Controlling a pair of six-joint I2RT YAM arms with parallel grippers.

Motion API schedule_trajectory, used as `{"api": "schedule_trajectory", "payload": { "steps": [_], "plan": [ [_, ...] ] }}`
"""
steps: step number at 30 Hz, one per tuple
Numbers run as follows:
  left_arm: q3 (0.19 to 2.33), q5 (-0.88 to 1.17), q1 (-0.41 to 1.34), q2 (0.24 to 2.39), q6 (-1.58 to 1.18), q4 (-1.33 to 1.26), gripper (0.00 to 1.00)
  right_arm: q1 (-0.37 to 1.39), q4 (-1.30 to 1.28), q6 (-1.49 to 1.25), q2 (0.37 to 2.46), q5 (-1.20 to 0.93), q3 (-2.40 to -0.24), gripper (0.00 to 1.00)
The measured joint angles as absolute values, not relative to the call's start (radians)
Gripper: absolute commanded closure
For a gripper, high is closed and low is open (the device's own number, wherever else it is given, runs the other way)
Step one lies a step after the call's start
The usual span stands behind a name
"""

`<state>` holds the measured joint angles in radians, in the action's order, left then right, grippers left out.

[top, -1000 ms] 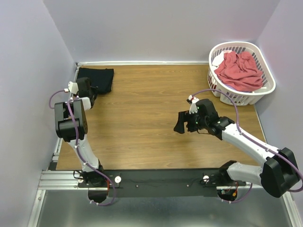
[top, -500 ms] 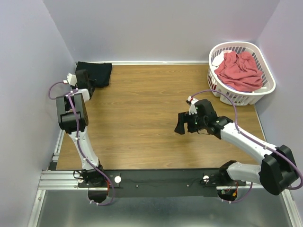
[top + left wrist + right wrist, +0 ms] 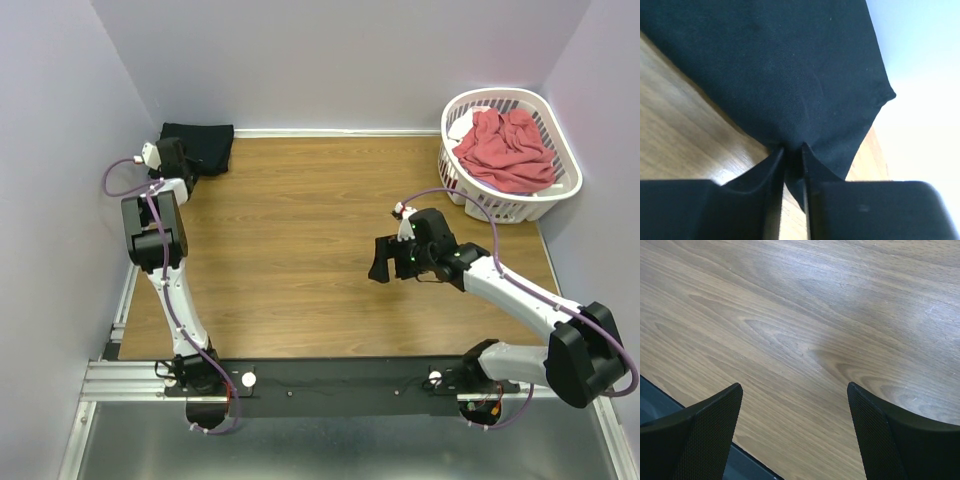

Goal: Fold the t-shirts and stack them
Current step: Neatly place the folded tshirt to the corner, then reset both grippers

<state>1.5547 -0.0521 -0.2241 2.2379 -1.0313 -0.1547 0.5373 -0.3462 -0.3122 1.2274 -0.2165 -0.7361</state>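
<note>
Wood-grain table (image 3: 300, 200), pale lilac walls (image 3: 330, 60); black t-shirt (image 3: 205, 145) in far-left corner

A brown wood-grain tabletop (image 3: 300, 220) filled the middle of the top view. A white slotted plastic laundry basket (image 3: 503, 207) stood on its far right corner, close to the pale lilac walls (image 3: 350, 60). A silver metal rail (image 3: 120, 378) ran along the near edge.
</note>
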Motion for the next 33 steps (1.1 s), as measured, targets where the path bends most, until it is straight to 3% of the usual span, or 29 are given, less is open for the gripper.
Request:
{"api": "schedule_trajectory", "payload": {
  "steps": [2,8,9,15,20,21,23,27,33],
  "plan": [
    [1.558,-0.043,-0.225,2.243,-1.019,-0.154,0.58,0.537,-0.347,-0.313,1.227,-0.211,-0.736,0.09],
    [1.528,-0.028,-0.227,2.23,-0.964,-0.163,0.45,0.537,-0.354,-0.314,1.211,-0.185,-0.736,0.09],
    [1.507,-0.025,-0.227,2.217,-0.953,-0.167,0.38,0.537,-0.359,-0.315,1.2,-0.176,-0.736,0.09],
    [1.329,0.022,-0.228,2.038,-0.875,-0.169,0.3,0.537,-0.395,-0.34,1.11,-0.108,-0.749,0.09],
    [1.168,0.111,-0.213,1.769,-0.762,-0.179,0.28,0.537,-0.454,-0.378,1.024,0.025,-0.793,0.06],
    [1.125,0.137,-0.205,1.688,-0.729,-0.181,0.22,0.537,-0.467,-0.385,1.007,0.049,-0.798,0.0],
    [1.056,0.175,-0.191,1.554,-0.675,-0.181,0.17,0.537,-0.489,-0.399,0.948,0.112,-0.812,0.0],
    [0.938,0.231,-0.169,1.203,-0.556,-0.097,0.17,0.537,-0.53,-0.425,0.842,0.233,-0.838,0.0],
    [0.938,0.235,-0.136,0.751,-0.412,0.065,0.16,0.537,-0.591,-0.465,0.638,0.398,-0.844,0.0]
  ]
}}
